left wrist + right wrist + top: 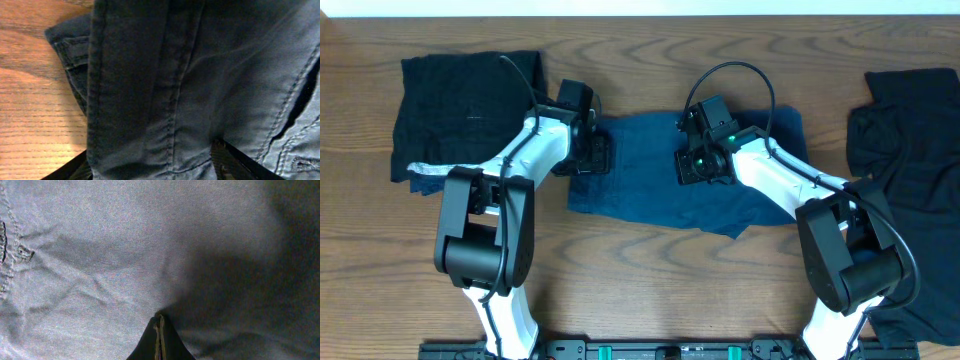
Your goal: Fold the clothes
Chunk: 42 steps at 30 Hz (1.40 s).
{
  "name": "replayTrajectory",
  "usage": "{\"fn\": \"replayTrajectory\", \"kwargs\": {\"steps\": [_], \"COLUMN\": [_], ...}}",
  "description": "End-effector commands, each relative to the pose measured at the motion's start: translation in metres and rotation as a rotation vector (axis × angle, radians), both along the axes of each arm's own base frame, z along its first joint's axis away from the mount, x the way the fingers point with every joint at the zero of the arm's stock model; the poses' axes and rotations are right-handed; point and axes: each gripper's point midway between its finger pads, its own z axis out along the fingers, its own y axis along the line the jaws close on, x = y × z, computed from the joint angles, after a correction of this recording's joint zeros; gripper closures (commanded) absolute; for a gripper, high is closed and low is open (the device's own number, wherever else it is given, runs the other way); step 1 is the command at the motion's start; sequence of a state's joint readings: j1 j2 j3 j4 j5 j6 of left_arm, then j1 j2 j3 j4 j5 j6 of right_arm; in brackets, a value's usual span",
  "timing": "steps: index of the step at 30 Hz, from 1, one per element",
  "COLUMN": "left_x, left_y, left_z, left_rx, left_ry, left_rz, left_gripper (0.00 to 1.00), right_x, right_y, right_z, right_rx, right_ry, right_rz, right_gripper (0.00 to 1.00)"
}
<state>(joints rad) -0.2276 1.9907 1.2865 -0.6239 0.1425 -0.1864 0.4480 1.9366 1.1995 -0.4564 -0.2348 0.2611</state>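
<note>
From above, a folded black cloth (460,110) lies far left and a black heap (910,150) waits on the right. The blue garment (640,190) sits mid-table, unfinished, with both arms bent low over it.

Left wrist: a hem lies between the left gripper's open fingers.

Right wrist: the right gripper (160,330) is pinched tight on the fabric.

Brown wood-grain tbl (650,290)
</note>
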Motion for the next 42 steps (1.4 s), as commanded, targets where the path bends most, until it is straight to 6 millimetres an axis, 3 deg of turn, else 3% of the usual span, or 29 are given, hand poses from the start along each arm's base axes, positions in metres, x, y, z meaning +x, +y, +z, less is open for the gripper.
{"fn": "replayTrajectory", "kwargs": {"steps": [1, 7, 13, 24, 26, 31, 33, 38, 40, 42], "left_x": [-0.021, -0.021, -0.027, -0.038, -0.038, -0.044, -0.048, -0.053, -0.054, -0.054], "left_y": [0.003, 0.005, 0.020, 0.035, 0.038, 0.041, 0.041, 0.043, 0.043, 0.044], "left_z": [-0.031, -0.032, -0.037, -0.039, -0.039, -0.045, -0.049, -0.053, -0.053, -0.053], "left_rx": [0.040, 0.052, 0.117, 0.130, 0.131, 0.134, 0.135, 0.139, 0.140, 0.140], "left_ry": [0.098, 0.101, 0.115, 0.166, 0.168, 0.180, 0.182, 0.192, 0.195, 0.195], "left_rz": [0.006, 0.021, 0.190, 0.244, 0.247, 0.249, 0.248, 0.249, 0.249, 0.249], "left_gripper": [0.33, 0.33, 0.33, 0.34, 0.39, 0.64, 0.68, 0.68, 0.51, 0.49], "right_x": [-0.006, -0.006, -0.006, -0.006, -0.006, -0.006, -0.005, -0.005, -0.005, -0.005], "right_y": [0.003, 0.003, 0.003, 0.003, 0.003, 0.002, 0.001, 0.000, 0.000, 0.000], "right_z": [-0.007, -0.007, -0.007, -0.007, -0.007, -0.007, -0.008, -0.008, -0.008, -0.008], "right_rx": [-0.010, -0.010, -0.010, -0.010, -0.010, -0.011, -0.019, -0.026, -0.026, -0.026], "right_ry": [0.023, 0.023, 0.023, 0.022, 0.022, 0.022, 0.018, 0.015, 0.015, 0.015], "right_rz": [0.001, 0.002, 0.002, 0.001, 0.001, 0.001, -0.002, -0.005, -0.005, -0.005], "right_gripper": [0.99, 0.99, 0.98, 0.98, 0.98, 0.97, 0.98, 0.98, 0.99, 0.98]}}
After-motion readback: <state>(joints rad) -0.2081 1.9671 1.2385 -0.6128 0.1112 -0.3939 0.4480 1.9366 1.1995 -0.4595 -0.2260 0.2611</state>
